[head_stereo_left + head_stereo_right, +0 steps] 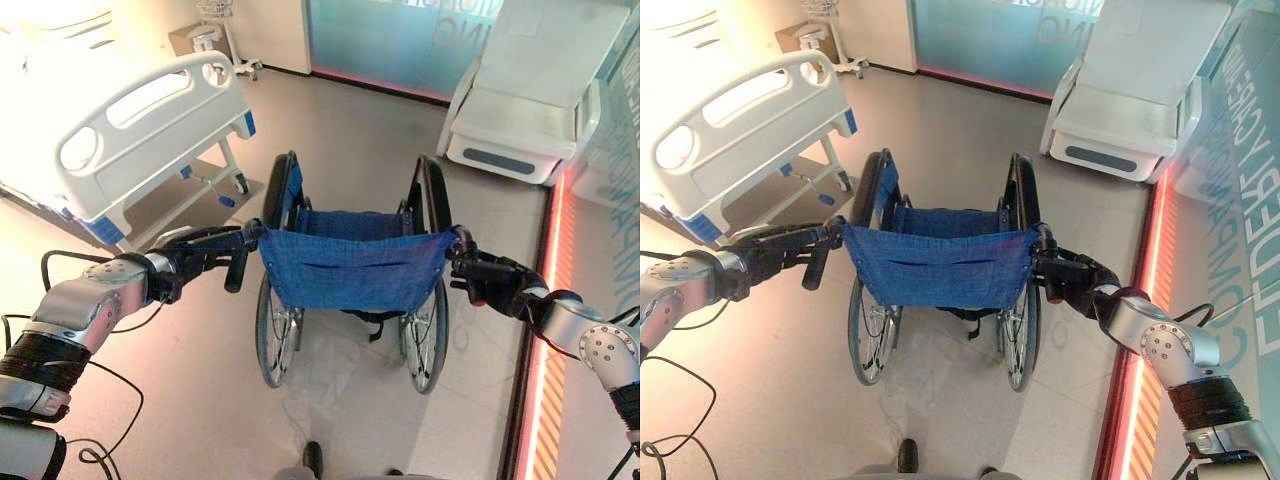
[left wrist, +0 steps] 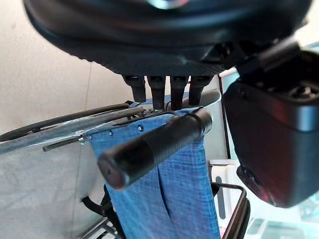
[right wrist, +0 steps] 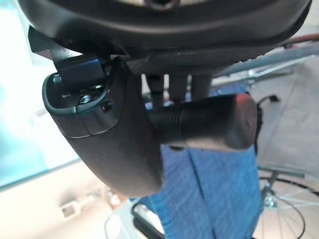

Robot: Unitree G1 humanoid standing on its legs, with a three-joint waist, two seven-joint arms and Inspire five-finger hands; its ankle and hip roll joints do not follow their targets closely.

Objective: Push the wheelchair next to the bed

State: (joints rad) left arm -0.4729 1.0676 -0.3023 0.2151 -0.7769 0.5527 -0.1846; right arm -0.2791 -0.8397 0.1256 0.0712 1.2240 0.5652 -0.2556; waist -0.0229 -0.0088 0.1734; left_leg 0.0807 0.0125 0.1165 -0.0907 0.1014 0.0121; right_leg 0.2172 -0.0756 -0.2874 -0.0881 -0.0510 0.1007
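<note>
The wheelchair (image 1: 352, 275) stands on the floor (image 1: 350, 130) with its blue fabric back (image 1: 350, 268) facing the robot and its big spoked wheels (image 1: 272, 335) on either side. The bed (image 1: 140, 130) lies ahead of the wheelchair and off to its left, footboard end nearest, with a gap of floor between the two.

The left hand (image 1: 205, 258) sits at the wheelchair's left push handle (image 2: 154, 147); from the wrist camera its fingers (image 2: 159, 92) come down behind the black ribbed grip, not curled round it. The right hand (image 1: 480, 275) is at the right push handle (image 3: 204, 122), still open, fingers reaching out behind that grip.

I'd judge the chair a fair weight but free-rolling on this smooth floor. The frame is stiff, while the fabric back is soft and would only sag if pressed, so the two rubbery grips are the right places to hold. Steering toward the bed will likely want uneven pressure on the handles, and the small front castors could swing it off line.

A second white bed-like unit (image 1: 535, 100) stands ahead of the wheelchair to its right, well apart.
</note>
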